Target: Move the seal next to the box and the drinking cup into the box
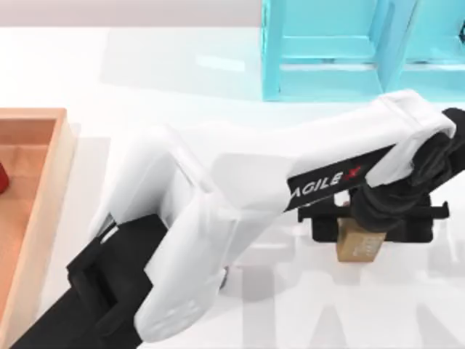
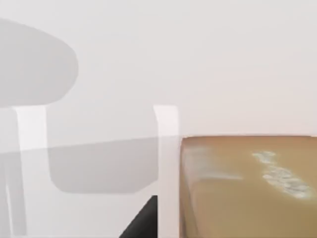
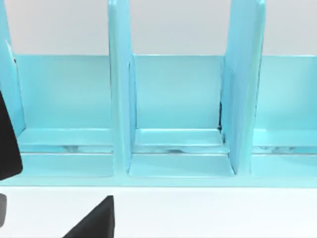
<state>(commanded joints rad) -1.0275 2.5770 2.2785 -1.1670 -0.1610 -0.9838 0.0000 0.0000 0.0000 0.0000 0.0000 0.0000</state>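
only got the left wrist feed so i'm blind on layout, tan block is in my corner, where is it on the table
Observer: The seal lies right of the table's middle, with the left gripper over it.
Operator: and the box
Observer: The box is at the far left edge, well apart from the seal.
Operator: anything beyond the block
Observer: A turquoise shelf stands at the table's far side.

A turquoise shelf unit (image 1: 341, 51) with upright dividers stands at the far edge of the plain white desk (image 1: 167, 80), right of centre.
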